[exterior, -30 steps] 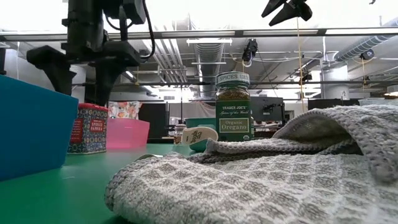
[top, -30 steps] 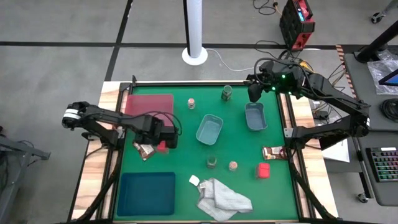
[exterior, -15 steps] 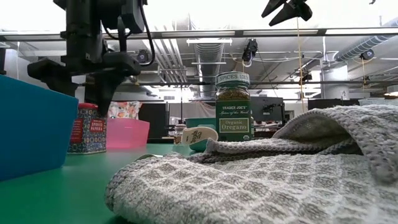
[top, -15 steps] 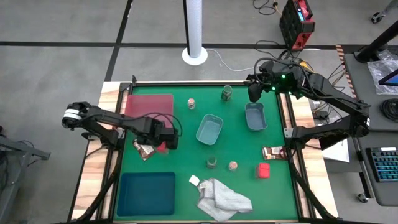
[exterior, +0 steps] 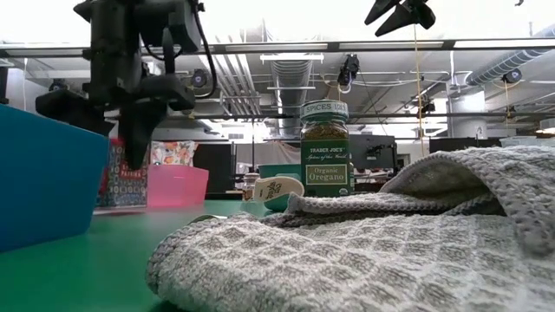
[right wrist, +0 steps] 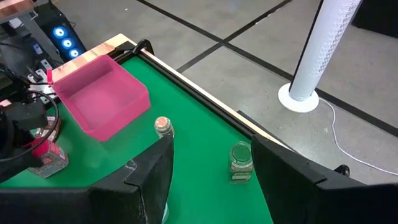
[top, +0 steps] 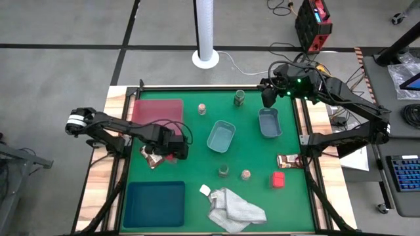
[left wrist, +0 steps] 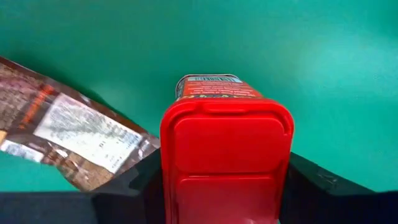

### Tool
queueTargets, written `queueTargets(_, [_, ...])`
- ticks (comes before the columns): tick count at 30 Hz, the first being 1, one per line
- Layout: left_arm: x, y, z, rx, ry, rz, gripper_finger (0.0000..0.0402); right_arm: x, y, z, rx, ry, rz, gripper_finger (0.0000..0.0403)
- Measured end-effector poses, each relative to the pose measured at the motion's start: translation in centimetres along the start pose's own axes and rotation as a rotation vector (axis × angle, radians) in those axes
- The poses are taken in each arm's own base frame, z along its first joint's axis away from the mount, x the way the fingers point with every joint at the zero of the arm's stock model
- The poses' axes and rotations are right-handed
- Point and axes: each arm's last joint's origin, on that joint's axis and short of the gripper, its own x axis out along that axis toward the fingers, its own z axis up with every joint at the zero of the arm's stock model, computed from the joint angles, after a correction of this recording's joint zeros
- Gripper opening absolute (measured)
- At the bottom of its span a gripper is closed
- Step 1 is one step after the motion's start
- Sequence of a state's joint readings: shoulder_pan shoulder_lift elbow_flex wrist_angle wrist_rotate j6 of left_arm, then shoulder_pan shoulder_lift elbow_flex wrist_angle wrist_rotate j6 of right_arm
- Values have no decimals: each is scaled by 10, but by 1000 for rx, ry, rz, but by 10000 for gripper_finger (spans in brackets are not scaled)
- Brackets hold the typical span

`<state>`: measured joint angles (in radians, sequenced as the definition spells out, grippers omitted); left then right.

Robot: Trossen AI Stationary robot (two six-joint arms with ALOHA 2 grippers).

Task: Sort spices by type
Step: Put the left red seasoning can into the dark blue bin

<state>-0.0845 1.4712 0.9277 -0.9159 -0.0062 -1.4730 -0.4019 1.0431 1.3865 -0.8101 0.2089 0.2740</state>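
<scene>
My left gripper (top: 172, 152) is low over the green mat's left part, closed on a pink-red block (left wrist: 227, 152), with a finger on either side, an upright tin with a red lid. A brown foil sachet (left wrist: 68, 137) lies flat right beside it. The second pink block (top: 278, 179) and second sachet (top: 289, 160) lie on the right. Tan-topped jars (top: 202, 109) (top: 246, 174) and dark green jars (top: 239, 98) (top: 224, 170) stand upright. My right gripper (right wrist: 214, 186) hangs open, high above the far right part. My left gripper comes at the pink-red block from above, pointing down, one finger (left wrist: 134, 186) on each of two opposite sides just below its lid (left wrist: 227, 134). The block stands upright on the mat. The fingers grip it.
A pink tray (top: 157, 110) sits far left and a teal tray (top: 155, 203) near left. Two bluish tubs (top: 221, 136) (top: 269, 122) stand mid-table. A white-grey cloth (top: 235, 208) lies bunched at the near edge, with a small white item (top: 205, 190) beside it.
My left gripper has come down from above the pink-red block and closed its fingers on the block's sides. The right arm has kept still.
</scene>
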Motion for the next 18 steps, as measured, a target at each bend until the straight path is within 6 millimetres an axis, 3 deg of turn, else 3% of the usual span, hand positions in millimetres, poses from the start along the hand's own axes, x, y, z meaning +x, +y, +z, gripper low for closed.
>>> queueTargets(9, [-40,-12,-7,53,13,19,196,3,1,0,-42,8,-3,206])
queueTargets(14, [-81,-16,-17,97,6,-8,196,9,2,0,-52,17,-5,206])
queueTargets(18, [-121,-17,-43,162,34,-74,196,15,3,-1,-57,34,-9,206])
